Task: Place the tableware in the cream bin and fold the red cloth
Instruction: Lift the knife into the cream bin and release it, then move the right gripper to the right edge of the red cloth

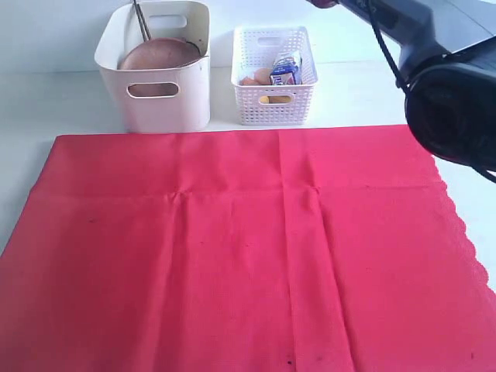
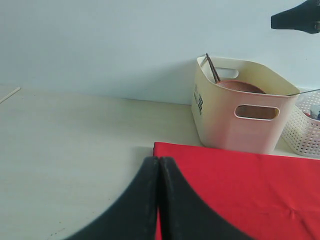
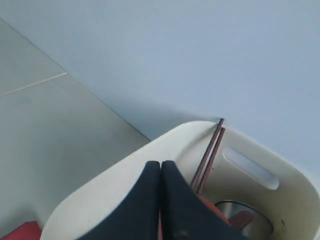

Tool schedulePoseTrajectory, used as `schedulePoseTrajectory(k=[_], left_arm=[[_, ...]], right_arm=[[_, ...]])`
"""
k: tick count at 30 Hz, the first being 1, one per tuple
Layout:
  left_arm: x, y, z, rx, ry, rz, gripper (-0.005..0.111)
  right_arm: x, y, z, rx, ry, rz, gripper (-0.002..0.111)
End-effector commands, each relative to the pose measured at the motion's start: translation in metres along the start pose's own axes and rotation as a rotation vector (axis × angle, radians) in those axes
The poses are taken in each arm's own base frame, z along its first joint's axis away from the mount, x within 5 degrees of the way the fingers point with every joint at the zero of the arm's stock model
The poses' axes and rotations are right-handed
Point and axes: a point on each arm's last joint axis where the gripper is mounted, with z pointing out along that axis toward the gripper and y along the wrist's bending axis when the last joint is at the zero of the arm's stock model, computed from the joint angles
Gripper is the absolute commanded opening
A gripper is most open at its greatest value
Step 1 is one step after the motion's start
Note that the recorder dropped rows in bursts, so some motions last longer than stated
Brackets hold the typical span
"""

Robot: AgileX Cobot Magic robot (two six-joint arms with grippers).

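The red cloth [image 1: 232,248] lies spread flat across the table, its scalloped edge on the right. The cream bin [image 1: 159,66] stands behind it and holds a round brown plate [image 1: 159,54] and dark chopsticks [image 1: 142,19]. In the right wrist view my right gripper [image 3: 160,164] is shut and empty above the bin's rim [image 3: 125,172], with the chopsticks [image 3: 210,152], a steel cup [image 3: 235,207] and a brown spoon [image 3: 243,219] inside. My left gripper [image 2: 159,160] is shut and empty, hovering at the cloth's corner [image 2: 165,147]. It does not show in the exterior view.
A white lattice basket [image 1: 273,74] beside the bin holds a blue-and-white milk carton [image 1: 285,68] and other food. My right arm's dark body [image 1: 446,85] fills the upper right of the exterior view. A pale wall runs behind the containers.
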Motion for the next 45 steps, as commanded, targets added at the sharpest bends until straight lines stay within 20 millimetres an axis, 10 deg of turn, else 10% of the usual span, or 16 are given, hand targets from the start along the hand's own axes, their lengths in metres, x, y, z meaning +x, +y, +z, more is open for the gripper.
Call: schedulePoseTrajectory(k=[1, 32, 45], left_arm=[[0.0, 0.0, -0.001, 0.001, -0.006, -0.008, 0.003], [0.0, 0.0, -0.001, 0.001, -0.006, -0.008, 0.003], [0.0, 0.0, -0.001, 0.001, -0.006, -0.008, 0.003]], right_arm=[[-0.012, 0.001, -0.011, -0.028, 0.011, 0.011, 0.0], [-0.059, 0.016, -0.147, 0.151, 0.591, 0.04, 0.0], [0.064, 0.015, -0.248, 0.305, 0.565, 0.056, 0.0]])
